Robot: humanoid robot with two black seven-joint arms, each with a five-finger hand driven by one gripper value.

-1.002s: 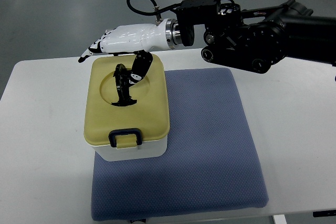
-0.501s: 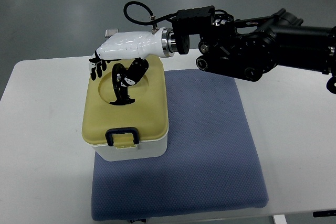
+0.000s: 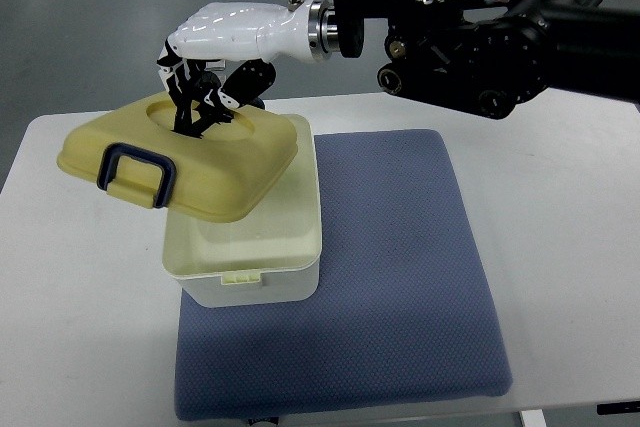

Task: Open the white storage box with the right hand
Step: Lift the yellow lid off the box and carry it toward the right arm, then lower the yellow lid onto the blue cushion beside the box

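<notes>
A: What is changing just now?

B: The lid (image 3: pixel 185 159) is coming off. Earlier it was lying flat and closed on the white storage box (image 3: pixel 245 257). Now the right hand (image 3: pixel 215 67) is holding it up in the air, tilted, and shifted toward the left of the box. The fingers (image 3: pixel 180 82) are curled around the black handle (image 3: pixel 200 112) in the hollow of the lid top and are gripping it.

A: So the box is opening?

B: Yes. The cream rim of the box is showing in front, under the lid, so I am judging the main step as nearly done. The lid is only needing a place to be put down.

A: Where is the box standing?

B: On the left part of the blue mat (image 3: pixel 400 277), which is lying on the white table (image 3: pixel 560 207).

A: Is anything standing in the way?

B: I am seeing nothing else near. The dark blue latch (image 3: pixel 135 172) is hanging on the lid's front edge, free of the box. The left arm is not showing.
</notes>
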